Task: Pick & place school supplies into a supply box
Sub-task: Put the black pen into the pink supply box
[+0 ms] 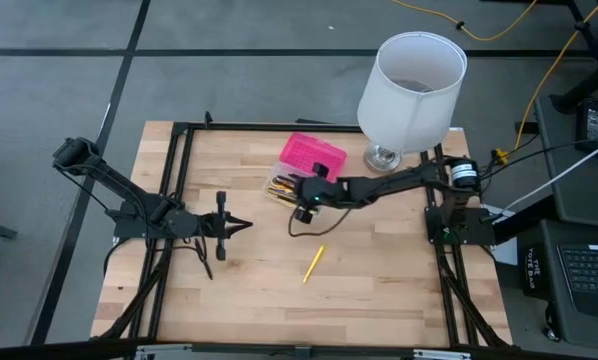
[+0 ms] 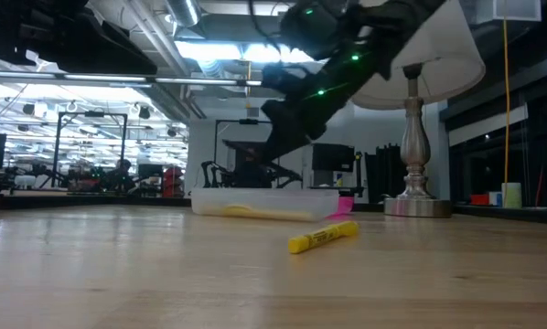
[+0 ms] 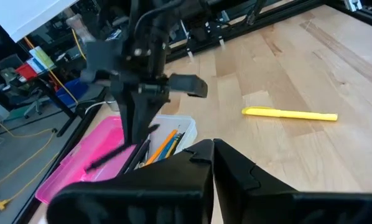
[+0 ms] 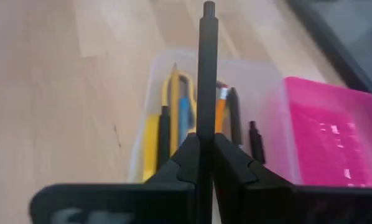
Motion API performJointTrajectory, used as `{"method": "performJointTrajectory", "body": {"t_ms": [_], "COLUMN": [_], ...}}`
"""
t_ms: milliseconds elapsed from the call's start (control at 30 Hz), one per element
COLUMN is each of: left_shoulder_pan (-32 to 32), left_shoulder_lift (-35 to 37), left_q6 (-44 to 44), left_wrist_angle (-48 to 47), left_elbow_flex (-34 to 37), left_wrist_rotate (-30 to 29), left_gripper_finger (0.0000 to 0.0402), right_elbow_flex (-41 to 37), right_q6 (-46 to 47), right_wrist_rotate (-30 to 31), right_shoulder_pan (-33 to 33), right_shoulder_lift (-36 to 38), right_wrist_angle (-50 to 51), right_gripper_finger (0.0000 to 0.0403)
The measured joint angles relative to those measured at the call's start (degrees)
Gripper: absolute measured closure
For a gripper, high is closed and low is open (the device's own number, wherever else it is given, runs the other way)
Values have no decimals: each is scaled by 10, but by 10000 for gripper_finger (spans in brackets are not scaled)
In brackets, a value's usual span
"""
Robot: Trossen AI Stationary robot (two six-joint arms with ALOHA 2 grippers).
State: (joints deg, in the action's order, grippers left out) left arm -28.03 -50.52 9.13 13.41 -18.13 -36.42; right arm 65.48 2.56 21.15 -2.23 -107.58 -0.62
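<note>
The supply box lies open at the table's far middle, its pink half (image 1: 315,154) beside its clear half (image 1: 282,186). Several pens and pencils (image 4: 173,118) lie in the clear half. My right gripper (image 1: 297,190) hangs over that half, shut on a black pen (image 4: 207,68). A yellow marker (image 1: 313,263) lies flat on the bare wood nearer the front. My left gripper (image 1: 244,225) waits shut and holding nothing above the table, left of the marker. My right gripper pinches the black pen's shaft (image 4: 206,124) between its two fingers. The pen lies along the fingers and sticks out well past their tips. The fingers slant down from the table's right side. The pen is lifted clear above the box's clear half (image 4: 248,81).
A white lamp (image 1: 409,85) stands at the far right, just behind my right arm, its metal base (image 2: 418,205) on the table. A black frame rail (image 1: 309,126) runs along the table's far edge. Bare wood lies around the yellow marker (image 2: 324,236).
</note>
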Motion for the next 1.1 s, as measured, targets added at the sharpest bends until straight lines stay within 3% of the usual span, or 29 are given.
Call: {"method": "performJointTrajectory", "body": {"t_ms": [167, 367, 633, 867, 1100], "left_shoulder_pan": [0, 0, 0, 0, 0], "left_shoulder_lift": [0, 0, 0, 0, 0], "left_q6": [5, 5, 5, 6, -23], "left_wrist_angle": [-2, -3, -3, -3, -3], "left_elbow_flex": [0, 0, 0, 0, 0], "left_wrist_rotate": [0, 0, 0, 0, 0], "left_gripper_finger": [398, 399, 401, 396, 399], "right_elbow_flex": [56, 97, 97, 92, 92], "right_q6": [3, 2, 20, 39, 13], "right_wrist_rotate": [-48, -59, -75, -77, -78], "right_shoulder_pan": [-7, -8, -22, -33, -32], "right_shoulder_lift": [-40, -67, -67, -67, -67], "right_wrist_angle": [53, 126, 132, 138, 139], "right_gripper_finger": [377, 377, 376, 328, 320]}}
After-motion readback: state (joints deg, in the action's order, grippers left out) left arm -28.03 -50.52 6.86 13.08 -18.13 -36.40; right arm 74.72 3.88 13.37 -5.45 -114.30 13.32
